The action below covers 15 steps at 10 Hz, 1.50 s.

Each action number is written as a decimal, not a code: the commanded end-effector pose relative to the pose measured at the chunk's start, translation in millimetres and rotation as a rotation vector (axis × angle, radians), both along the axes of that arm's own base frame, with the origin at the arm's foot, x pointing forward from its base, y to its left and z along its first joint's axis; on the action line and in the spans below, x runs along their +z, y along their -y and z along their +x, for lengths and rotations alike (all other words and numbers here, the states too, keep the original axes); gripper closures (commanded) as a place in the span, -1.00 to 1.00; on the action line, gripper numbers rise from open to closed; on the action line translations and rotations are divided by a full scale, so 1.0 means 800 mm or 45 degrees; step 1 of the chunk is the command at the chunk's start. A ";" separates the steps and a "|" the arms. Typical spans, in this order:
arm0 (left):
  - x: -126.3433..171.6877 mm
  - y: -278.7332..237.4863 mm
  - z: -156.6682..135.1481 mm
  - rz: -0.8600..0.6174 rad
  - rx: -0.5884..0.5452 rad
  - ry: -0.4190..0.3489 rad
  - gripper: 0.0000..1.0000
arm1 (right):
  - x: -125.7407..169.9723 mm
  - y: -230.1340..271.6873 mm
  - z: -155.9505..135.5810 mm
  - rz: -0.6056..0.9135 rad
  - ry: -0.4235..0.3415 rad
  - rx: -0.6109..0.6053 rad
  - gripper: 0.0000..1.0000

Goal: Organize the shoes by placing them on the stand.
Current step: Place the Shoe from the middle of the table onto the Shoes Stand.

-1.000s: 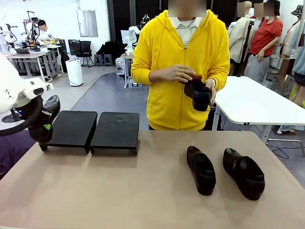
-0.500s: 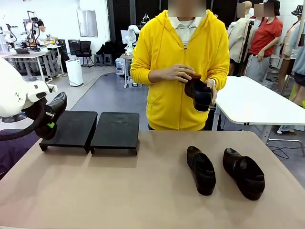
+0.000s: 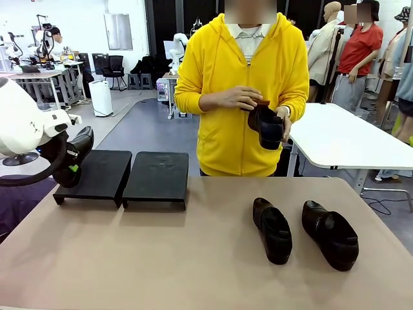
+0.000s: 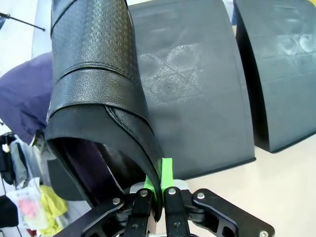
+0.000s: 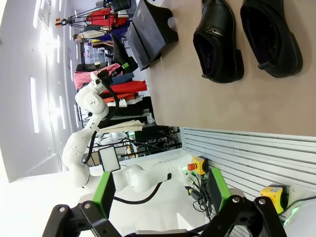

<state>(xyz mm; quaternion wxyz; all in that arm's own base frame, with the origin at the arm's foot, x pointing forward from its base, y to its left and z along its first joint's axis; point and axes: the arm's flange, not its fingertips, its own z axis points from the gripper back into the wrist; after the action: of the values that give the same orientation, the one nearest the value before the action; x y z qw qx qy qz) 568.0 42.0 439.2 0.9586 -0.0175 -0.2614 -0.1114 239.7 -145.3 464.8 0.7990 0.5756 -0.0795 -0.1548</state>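
My left gripper (image 3: pixel 72 166) is shut on the rim of a black loafer (image 3: pixel 76 150) and holds it in the air at the left edge of the stand (image 3: pixel 158 175). In the left wrist view the loafer (image 4: pixel 98 79) hangs from the gripper (image 4: pixel 158 192) above the stand's left tray (image 4: pixel 197 98). Two more shoes (image 3: pixel 272 229) (image 3: pixel 330 234) lie on the table at the right. The person holds another shoe (image 3: pixel 267 126) in both hands at chest height. My right gripper (image 5: pixel 159 197) is open and holds nothing, high up, off to the side of the two shoes (image 5: pixel 219 42) (image 5: pixel 271 37).
The person in a yellow hoodie (image 3: pixel 245 71) stands at the far side of the brown table (image 3: pixel 161 258). Both trays of the stand are bare. A white table (image 3: pixel 348 139) stands behind on the right.
My left gripper has carried the loafer slightly right, towards the left tray. The person's hands and the two shoes on the table stay where they were.
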 end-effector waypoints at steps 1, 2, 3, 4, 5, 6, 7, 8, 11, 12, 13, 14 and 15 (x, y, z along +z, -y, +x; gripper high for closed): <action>0.009 -0.010 0.009 -0.008 -0.014 -0.001 0.18 | 0.005 0.000 0.003 0.020 0.027 -0.001 -1.00; 0.003 -0.013 0.008 -0.013 -0.020 -0.013 -0.99 | 0.005 0.000 0.003 0.020 0.027 -0.001 -1.00; 0.002 -0.014 0.009 -0.007 -0.009 -0.013 -1.00 | 0.005 0.000 0.003 0.020 0.027 -0.001 -1.00; -0.001 -0.015 0.011 -0.012 -0.012 -0.018 -1.00 | 0.005 0.000 0.003 0.020 0.027 -0.001 -1.00; 0.001 -0.013 0.011 -0.004 -0.008 -0.018 -1.00 | 0.005 0.000 0.003 0.020 0.027 -0.001 -1.00; 0.005 -0.012 0.008 -0.001 -0.002 -0.012 -1.00 | 0.005 0.000 0.003 0.020 0.027 -0.001 -1.00; 0.008 -0.012 0.002 -0.006 -0.005 -0.003 -1.00 | 0.005 0.000 0.003 0.020 0.027 -0.001 -1.00; 0.018 -0.011 -0.009 0.001 0.001 0.019 -1.00 | 0.005 0.000 0.003 0.020 0.027 -0.001 -1.00; 0.060 -0.003 -0.065 0.002 -0.092 -0.032 -1.00 | 0.005 0.000 0.003 0.020 0.027 -0.001 -1.00; 0.090 0.007 -0.098 -0.044 -0.147 -0.117 -1.00 | 0.005 0.000 0.003 0.020 0.027 -0.001 -1.00; 0.120 0.018 -0.135 -0.180 -0.278 -0.276 -1.00 | 0.005 0.000 0.003 0.020 0.027 -0.001 -1.00; 0.140 0.025 -0.182 -0.270 -0.353 -0.386 -1.00 | 0.005 0.000 0.003 0.020 0.027 -0.001 -1.00; 0.160 0.037 -0.229 -0.392 -0.458 -0.477 -1.00 | 0.005 0.000 0.003 0.020 0.027 -0.001 -1.00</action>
<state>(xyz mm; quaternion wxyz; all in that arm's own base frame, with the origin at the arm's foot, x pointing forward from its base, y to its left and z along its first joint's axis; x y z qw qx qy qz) 411.0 -1.3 551.6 0.9463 -0.1836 -0.1413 -0.2256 239.8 -145.2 464.7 0.7991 0.5755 -0.0791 -0.1547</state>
